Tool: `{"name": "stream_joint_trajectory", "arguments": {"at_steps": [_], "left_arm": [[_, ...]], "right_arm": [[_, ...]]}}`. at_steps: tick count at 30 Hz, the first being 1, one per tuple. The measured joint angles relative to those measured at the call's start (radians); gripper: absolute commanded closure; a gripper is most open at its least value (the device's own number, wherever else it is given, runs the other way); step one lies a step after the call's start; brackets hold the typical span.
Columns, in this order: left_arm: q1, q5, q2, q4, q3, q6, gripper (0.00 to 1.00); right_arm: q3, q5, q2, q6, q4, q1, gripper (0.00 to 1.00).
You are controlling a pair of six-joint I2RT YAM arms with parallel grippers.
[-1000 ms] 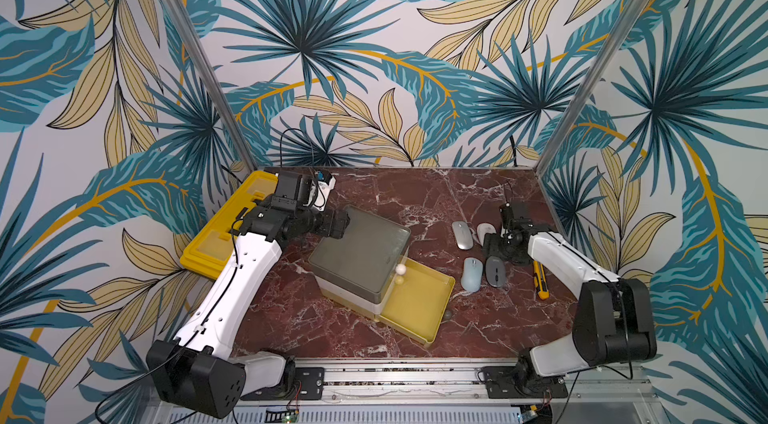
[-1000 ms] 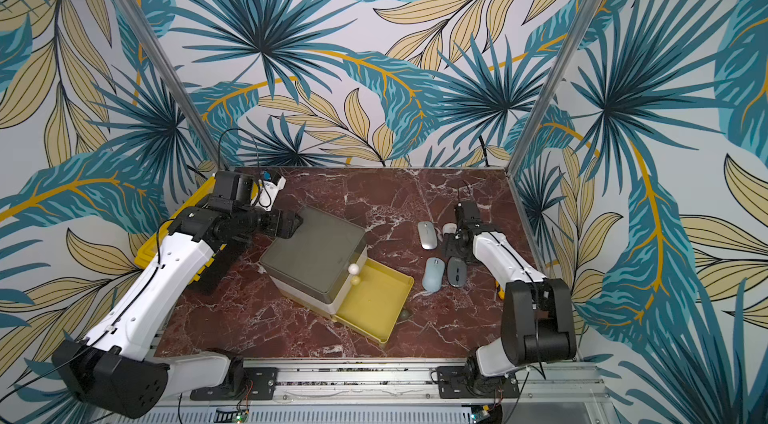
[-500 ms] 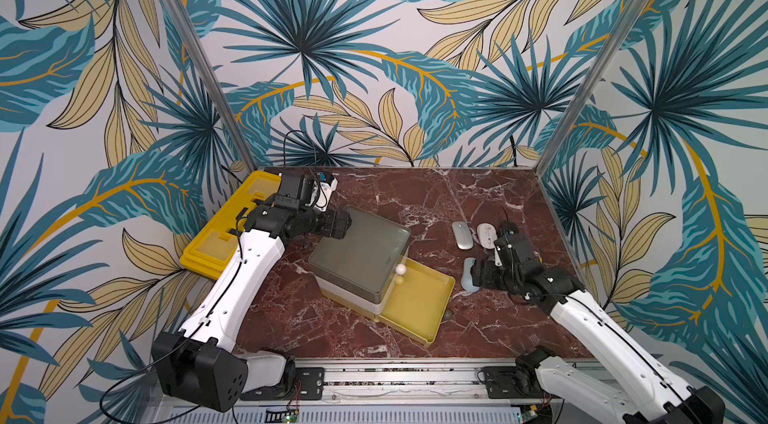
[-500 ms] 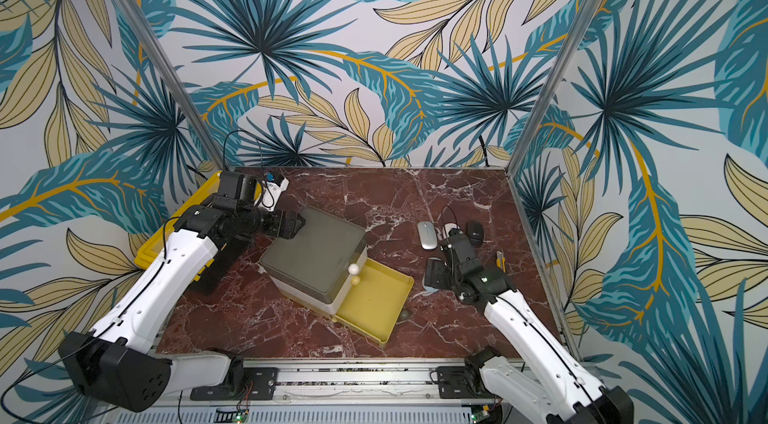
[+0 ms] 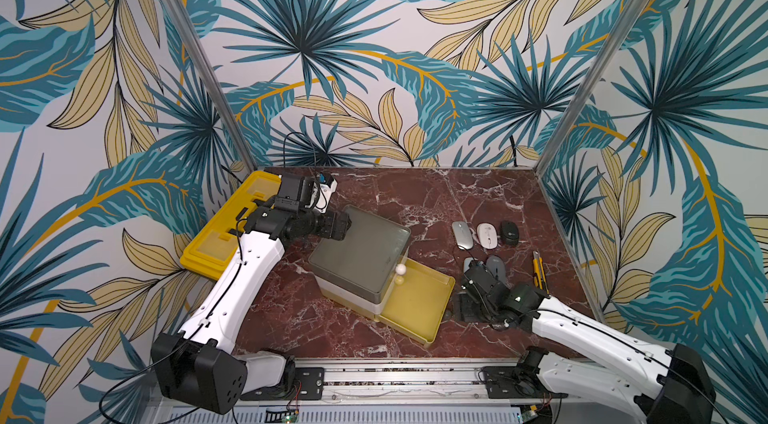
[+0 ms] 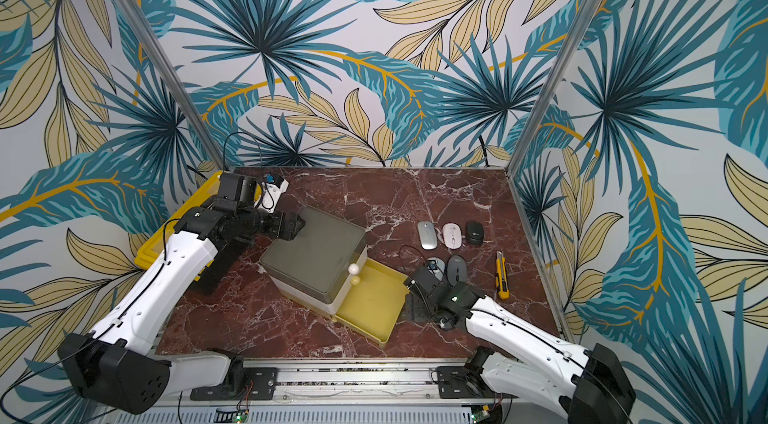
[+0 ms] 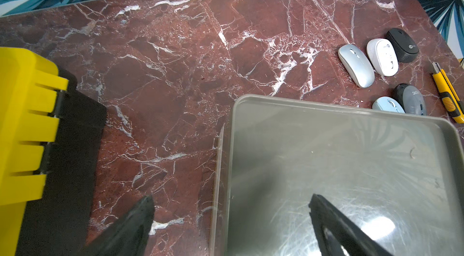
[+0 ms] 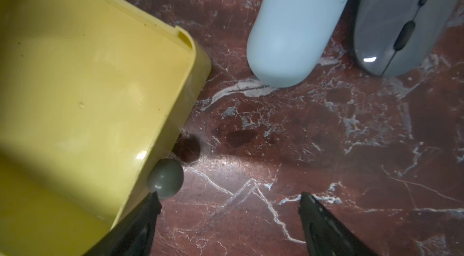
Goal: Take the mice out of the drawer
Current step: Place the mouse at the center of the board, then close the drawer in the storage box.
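Note:
The yellow drawer stands pulled out of the grey-topped unit and shows nothing inside. Out on the marble lie the mice: silver, white, black, dark grey and pale blue, the last partly hidden in both top views. My right gripper is open and low over bare marble. It sits by the drawer's front corner, one finger next to the grey knob. My left gripper is open, straddling the unit's far left edge.
A yellow-black utility knife lies right of the mice. A yellow case sits at the table's left edge under the left arm. A white knob sticks out above the open drawer. Metal posts and walls enclose the table.
My right gripper has pulled away from the mice, toward the table's front and the drawer's front corner. The left arm has hardly moved.

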Motion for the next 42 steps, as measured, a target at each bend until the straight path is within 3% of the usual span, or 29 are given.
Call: {"name": "stream_joint_trajectory", "arguments": {"at_steps": [6,19,27,34,42], "left_arm": [[0.0,-0.002,0.0,0.001,-0.002,0.0,0.0],[0.001,-0.003,0.0,0.0,-0.002,0.0,0.0],[0.015,-0.034,-0.001,0.008,-0.008,0.002,0.0],[0.018,-0.037,0.009,0.008,-0.008,0.001,0.0],[0.02,0.058,0.014,-0.011,-0.008,-0.017,0.0]], "right_arm": [[0.0,0.042,0.093,0.06,0.05,0.075,0.1],[0.008,0.08,0.214,0.081,0.261,0.085,0.06],[0.107,0.069,0.37,0.061,0.351,0.086,0.06],[0.117,0.072,0.377,0.047,0.356,0.089,0.06],[0.182,0.069,0.396,0.016,0.364,0.095,0.06]]}}
